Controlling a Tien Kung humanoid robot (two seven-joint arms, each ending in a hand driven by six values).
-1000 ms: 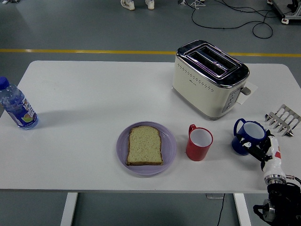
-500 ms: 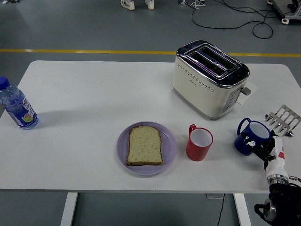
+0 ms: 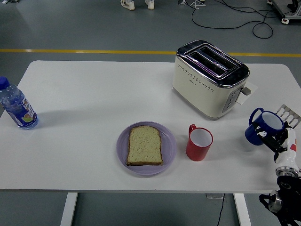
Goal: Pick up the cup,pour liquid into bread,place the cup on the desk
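While the blue cup [image 3: 264,127] sits tilted in your robot's right hand [image 3: 277,139], its dark fingers [image 3: 261,135] are curled against the cup's near wall, closed on it, with the handle pointing left and the open mouth facing up and slightly toward the camera. The cup appears raised off the worktop [image 3: 94,89], close to the right edge, though you cannot tell for certain from this one view whether its base is clear of the surface. The white-and-red wrist [image 3: 287,157] rises from the lower right corner, forearm nearly upright, with the hand angled up and to the left. Just behind the cup you see a metal rack [image 3: 289,114], partly hidden by it. The slice of bread [image 3: 145,145] lies flat on a purple plate [image 3: 169,153] near the front centre, well apart from the held cup. Between them stands a red mug [image 3: 199,143], just right of the plate. The cream toaster [image 3: 209,78] stands behind the mug, toward the far right. A water bottle [image 3: 17,107] stands at the far left edge. Open worktop stretches across the left half and along the near edge in front of the plate.
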